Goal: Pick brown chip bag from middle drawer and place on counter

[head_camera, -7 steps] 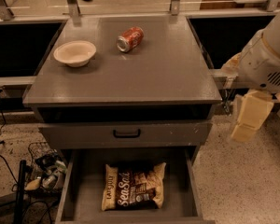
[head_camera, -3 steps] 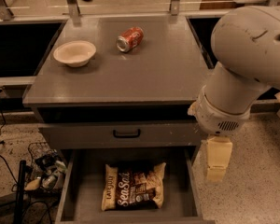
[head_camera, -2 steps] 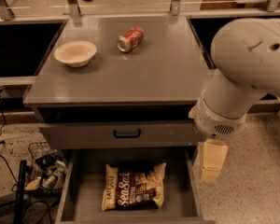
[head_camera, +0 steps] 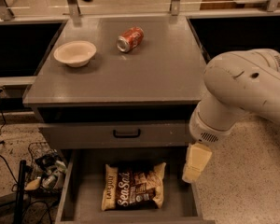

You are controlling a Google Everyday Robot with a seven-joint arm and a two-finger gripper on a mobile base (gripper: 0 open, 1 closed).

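Note:
The brown chip bag (head_camera: 133,185) lies flat on the floor of the open middle drawer (head_camera: 79,190), white lettering up. The gray counter (head_camera: 144,69) is the cabinet top above it. My gripper (head_camera: 194,164) hangs from the white arm at the drawer's right side, its cream tip pointing down, just right of the bag and apart from it. It holds nothing that I can see.
On the counter stand a cream bowl (head_camera: 75,53) at the left and an orange-red soda can (head_camera: 129,39) on its side behind the middle. A shut drawer front with a black handle (head_camera: 126,134) sits above the open drawer. Cables and a wire basket (head_camera: 44,169) lie on the floor at left.
The arm has swung from the right of the cabinet down and leftward, bringing the gripper over the drawer's right side. The bag has not moved.

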